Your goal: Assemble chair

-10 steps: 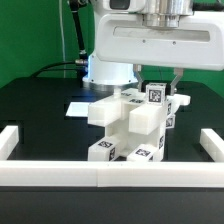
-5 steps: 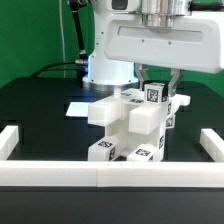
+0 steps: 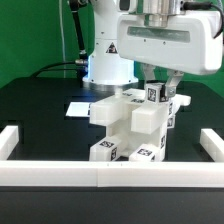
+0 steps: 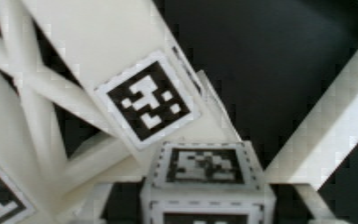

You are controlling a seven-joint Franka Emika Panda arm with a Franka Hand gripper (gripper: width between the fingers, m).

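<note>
Standing near the middle of the black table (image 3: 40, 115), just behind the front white border rail (image 3: 60, 172): the chair (image 3: 130, 130), a partly joined stack of chunky white blocks and bars. Item in hand: a small tagged cube on top of the stack, on the exterior view's right. Position of gripper (image 3: 161, 82): directly over that cube, one finger to each side of its top. Jaw state: closed on the cube; the wrist view shows only white bars and tags at close range. Handling note, as a judgement: the cube probably needs to stay upright and square to its seat. Slow, straight travel would suit, since a sideways push could shift the loose lower blocks. Markings: black-and-white square tags on several faces, including one on a slanted bar (image 4: 149, 97) and one on a block end (image 4: 202, 165). They carry patterns only, with no letters or numerals. Brand names: none legible. Also present: the marker board (image 3: 80, 108), flat on the table behind the chair.
</note>
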